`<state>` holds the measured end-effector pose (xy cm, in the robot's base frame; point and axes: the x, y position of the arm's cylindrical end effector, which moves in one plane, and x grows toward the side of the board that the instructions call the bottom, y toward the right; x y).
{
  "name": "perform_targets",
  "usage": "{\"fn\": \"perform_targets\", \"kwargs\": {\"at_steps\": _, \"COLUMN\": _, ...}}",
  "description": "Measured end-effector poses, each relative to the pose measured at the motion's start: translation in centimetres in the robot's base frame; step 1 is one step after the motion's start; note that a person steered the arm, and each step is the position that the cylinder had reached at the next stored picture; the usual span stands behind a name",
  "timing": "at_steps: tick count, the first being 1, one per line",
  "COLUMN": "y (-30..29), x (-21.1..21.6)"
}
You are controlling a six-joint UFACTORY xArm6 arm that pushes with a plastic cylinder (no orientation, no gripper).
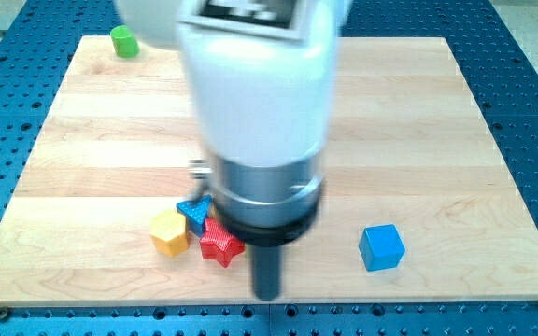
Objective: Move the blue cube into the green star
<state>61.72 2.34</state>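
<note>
Wooden board (101,121): blue cube (382,247) lies well right of my tip (267,295), no jaws

no readable text, label or number shows anywhere.

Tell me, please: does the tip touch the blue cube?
Apart. The camera view shows bare wood between my tip and the blue cube, which sits toward the view's right.

blue cube (382,247) sits flat on the table at about 4 o'clock, slightly rotated, top face lighter, nothing touching it; no green star visible, only a green block (123,41) at 11 o'clock, shape unclear, near the edge
</note>
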Motion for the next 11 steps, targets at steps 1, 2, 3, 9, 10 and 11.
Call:
{"fn": "perform_targets", "kwargs": {"at_steps": 1, "y": 3.6, "x": -3.3}}
{"fn": "perform_targets", "kwargs": {"at_steps": 2, "y": 6.9, "x": -7.5}}
{"fn": "perform_targets", "kwargs": {"at_steps": 3, "y": 14.8, "x": -8.4}}
{"fn": "perform_targets", "kwargs": {"at_steps": 9, "y": 11.3, "x": -3.5}}
{"fn": "perform_targets", "kwargs": {"at_steps": 10, "y": 6.1, "x": -3.5}}
{"fn": "perform_targets", "kwargs": {"at_steps": 11, "y": 2.8, "x": -3.5}}
